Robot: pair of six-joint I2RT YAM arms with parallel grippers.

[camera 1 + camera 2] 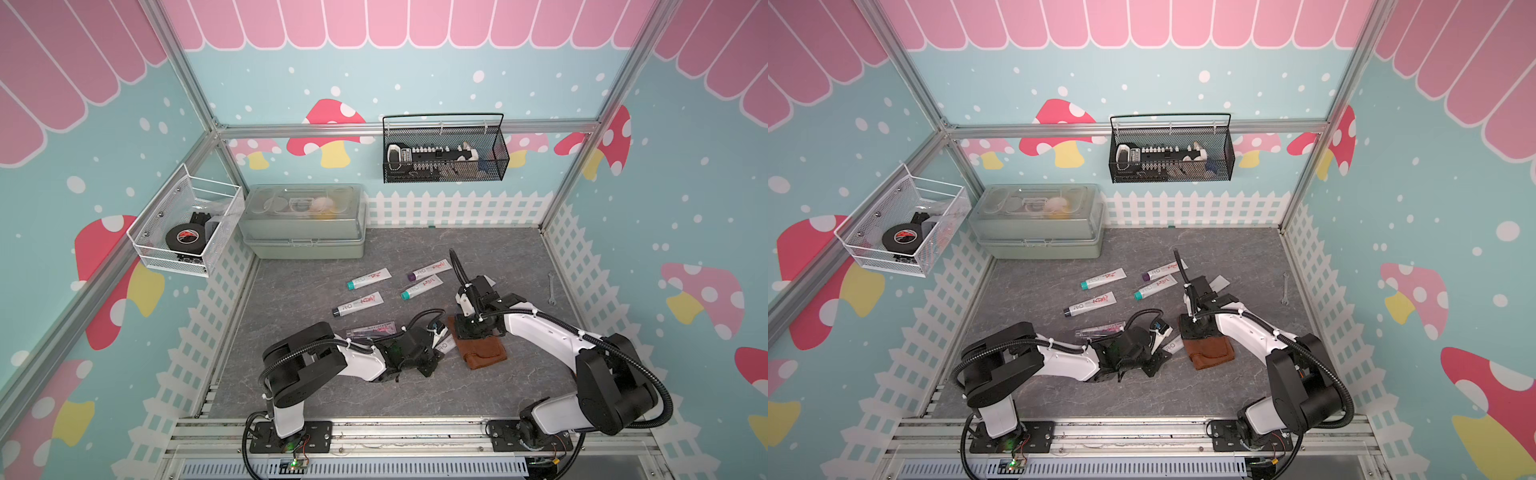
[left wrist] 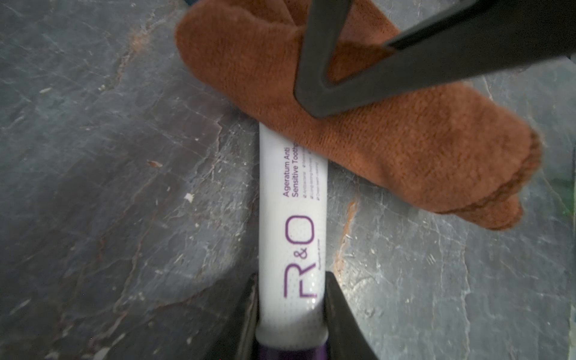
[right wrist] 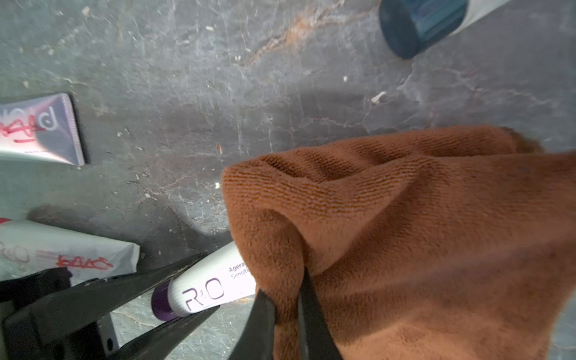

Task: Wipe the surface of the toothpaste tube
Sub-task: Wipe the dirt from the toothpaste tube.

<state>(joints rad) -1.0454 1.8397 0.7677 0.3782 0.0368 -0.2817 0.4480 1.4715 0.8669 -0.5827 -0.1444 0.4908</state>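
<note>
— Brown terry cloth (image 3: 405,233) is pinched in the right gripper (image 3: 285,285), jaws pressed on a fold. Why so?
— I think so it can rub the white toothpaste tube with purple cap (image 2: 293,202). The left gripper (image 2: 291,280) is clamped near the cap end, to steady it.
— Where is the tube?
— Near centre of the grey stone-pattern table (image 1: 395,399), its right end under the cloth.
— Anything in the way?
— Other white tubes (image 1: 369,277) lie farther, a clear tube (image 1: 371,329) beside the left arm, a small wrench (image 1: 551,289) far right. None blocks, I judge.
</note>
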